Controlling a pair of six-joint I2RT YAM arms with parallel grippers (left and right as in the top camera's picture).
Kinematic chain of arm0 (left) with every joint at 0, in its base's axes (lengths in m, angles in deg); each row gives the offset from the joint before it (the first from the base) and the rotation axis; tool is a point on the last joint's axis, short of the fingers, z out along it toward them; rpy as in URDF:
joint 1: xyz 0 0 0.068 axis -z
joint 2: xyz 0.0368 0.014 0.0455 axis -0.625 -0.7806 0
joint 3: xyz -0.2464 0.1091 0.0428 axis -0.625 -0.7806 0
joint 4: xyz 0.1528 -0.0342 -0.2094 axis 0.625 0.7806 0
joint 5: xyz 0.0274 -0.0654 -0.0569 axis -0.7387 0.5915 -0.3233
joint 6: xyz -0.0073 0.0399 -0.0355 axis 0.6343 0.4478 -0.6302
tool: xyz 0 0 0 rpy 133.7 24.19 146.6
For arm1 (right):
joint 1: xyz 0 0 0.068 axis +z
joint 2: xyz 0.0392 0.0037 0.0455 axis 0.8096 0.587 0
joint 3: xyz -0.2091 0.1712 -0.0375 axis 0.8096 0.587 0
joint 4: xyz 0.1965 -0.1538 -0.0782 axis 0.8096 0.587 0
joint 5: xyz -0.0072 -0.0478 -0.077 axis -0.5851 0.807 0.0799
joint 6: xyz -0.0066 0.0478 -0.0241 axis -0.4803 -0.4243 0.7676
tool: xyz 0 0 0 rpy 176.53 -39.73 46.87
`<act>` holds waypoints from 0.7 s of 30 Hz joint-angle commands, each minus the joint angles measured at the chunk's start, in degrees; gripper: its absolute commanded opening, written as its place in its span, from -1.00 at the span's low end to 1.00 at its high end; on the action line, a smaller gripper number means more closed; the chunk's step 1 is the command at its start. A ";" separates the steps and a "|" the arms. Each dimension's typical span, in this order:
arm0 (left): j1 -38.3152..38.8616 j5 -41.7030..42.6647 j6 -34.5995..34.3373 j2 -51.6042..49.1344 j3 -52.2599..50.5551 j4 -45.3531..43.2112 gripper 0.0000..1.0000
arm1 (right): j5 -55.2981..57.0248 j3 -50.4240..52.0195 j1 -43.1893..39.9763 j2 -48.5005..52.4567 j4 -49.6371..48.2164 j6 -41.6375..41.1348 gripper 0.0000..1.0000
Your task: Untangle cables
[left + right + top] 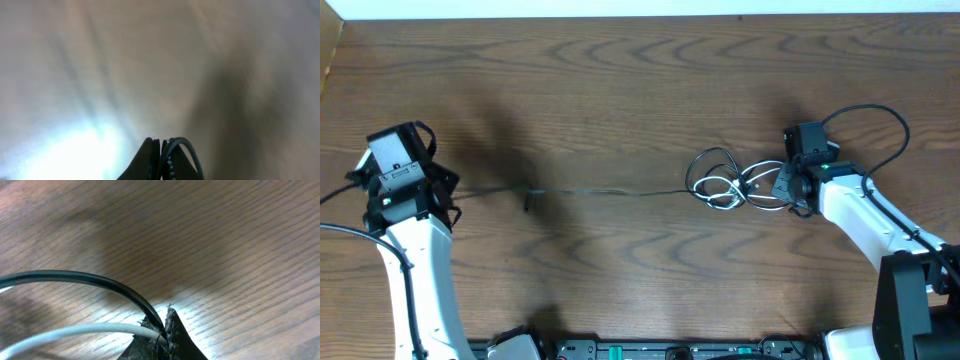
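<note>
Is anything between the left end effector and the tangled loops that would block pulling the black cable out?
Nothing visible does. The black cable runs straight over the wooden table from the left end effector to the loops, which the right end effector pinches. Only the loops' own crossings may hold it.

Table (620, 90): brown wood grain, filling the frame beneath me | white strip (620, 8): along the top edge, beyond the table | tan band (326, 60): upper left corner, beside the table's edge
</note>
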 commanded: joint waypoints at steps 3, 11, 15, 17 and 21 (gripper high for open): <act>-0.52 -6.45 -5.42 0.44 0.11 0.50 -0.85 | 2.36 0.07 -2.14 -0.04 -0.24 -0.74 -0.98; 0.46 26.08 -2.32 -0.59 0.09 -1.44 -0.85 | -36.30 0.07 -0.83 -0.04 -12.31 20.65 -0.98; 3.98 36.24 4.11 -1.97 0.09 -4.09 -0.85 | -54.07 0.07 1.66 -0.04 -17.33 27.87 -0.98; 6.51 38.77 7.80 -2.84 0.09 -4.26 -0.83 | -55.41 0.07 3.23 -0.04 -18.49 28.04 -0.98; 13.11 41.33 11.58 -5.53 0.09 -4.09 -0.09 | -55.30 0.07 6.45 -0.04 -18.91 29.57 -0.98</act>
